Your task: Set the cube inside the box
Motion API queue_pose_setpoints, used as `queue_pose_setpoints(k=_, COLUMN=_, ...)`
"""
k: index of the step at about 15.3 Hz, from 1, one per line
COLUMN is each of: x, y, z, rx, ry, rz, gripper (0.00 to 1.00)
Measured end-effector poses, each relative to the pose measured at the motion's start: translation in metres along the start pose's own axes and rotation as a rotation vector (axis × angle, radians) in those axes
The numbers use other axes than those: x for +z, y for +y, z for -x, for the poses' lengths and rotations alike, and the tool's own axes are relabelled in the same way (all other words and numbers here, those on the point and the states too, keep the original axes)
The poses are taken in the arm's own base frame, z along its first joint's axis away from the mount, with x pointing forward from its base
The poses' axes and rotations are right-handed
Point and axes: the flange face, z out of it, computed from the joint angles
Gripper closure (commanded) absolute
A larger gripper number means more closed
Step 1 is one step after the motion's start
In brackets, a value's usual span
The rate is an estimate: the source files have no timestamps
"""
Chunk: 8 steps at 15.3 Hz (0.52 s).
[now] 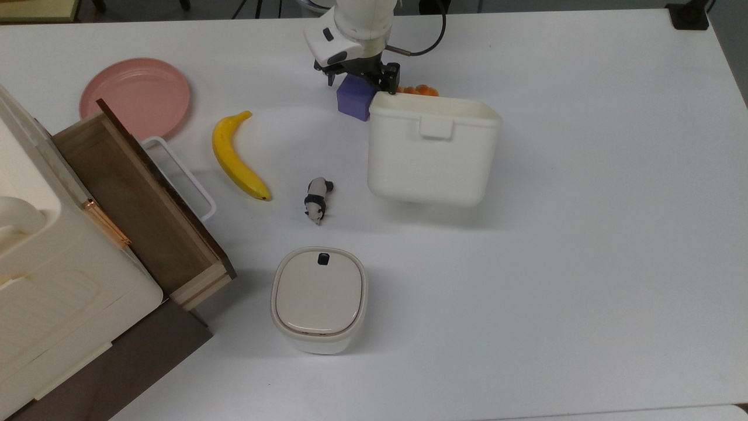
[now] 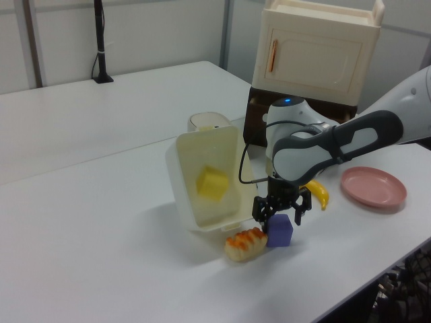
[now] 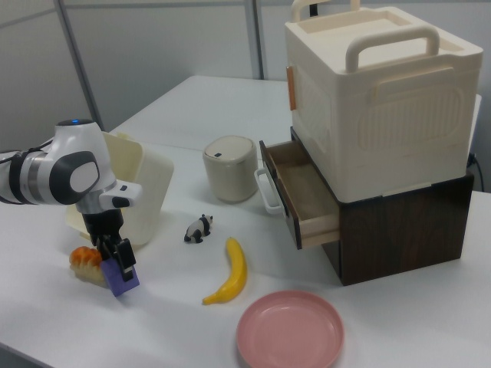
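The white desk (image 1: 584, 234) carries everything; taking the box as the landmark, the large cream storage unit (image 3: 376, 100) with its open wooden drawer (image 1: 140, 204) sits well apart from it, toward the top view's left. The box (image 1: 432, 152), a cream-white plastic bin, is tipped up on its side: the left view shows its opening facing outward, with the yellow cube (image 2: 213, 183) resting against its inner wall. The lidded rounded-square container (image 1: 318, 299) stands apart from the box, the pink plate (image 1: 135, 96) and the banana (image 1: 236, 156) lie farther off, and a small panda figurine (image 1: 316, 200) lies near the box's lower corner in the top view.

The gripper (image 2: 281, 211) is down at the purple cube (image 1: 354, 97), which sits on the desk just beside the box's raised rim; an orange bread-like toy (image 2: 246, 243) lies right by both. The fingers straddle the cube, spread rather than clamped, so the cube looks ungrasped.

The step in hand seems to be the grasp itself. The next move calls for closing squarely on the cube and lifting clear, yet the tilted box is a worry: its rim appears to lean at the gripper, so it may need to settle upright first
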Motion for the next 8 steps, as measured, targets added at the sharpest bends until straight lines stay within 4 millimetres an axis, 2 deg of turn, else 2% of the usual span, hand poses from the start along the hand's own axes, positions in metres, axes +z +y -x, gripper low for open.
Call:
queue_pose_setpoints(k=4, x=-0.0058, y=0.0003, z=-0.0014, rx=0.002, ry=0.011, rz=-0.006, gripper=0.01)
queue_pose_setpoints(k=5, x=-0.0059, y=0.0003, z=-0.0014, rx=0.003, ry=0.011, rz=-0.006, gripper=0.05)
queue_pose_setpoints(k=7, x=-0.006, y=0.0004, z=-0.0015, rx=0.003, ry=0.011, rz=-0.007, gripper=0.24)
queue_pose_setpoints(k=8, x=-0.0061, y=0.0003, z=-0.0014, rx=0.003, ry=0.011, rz=-0.007, gripper=0.45)
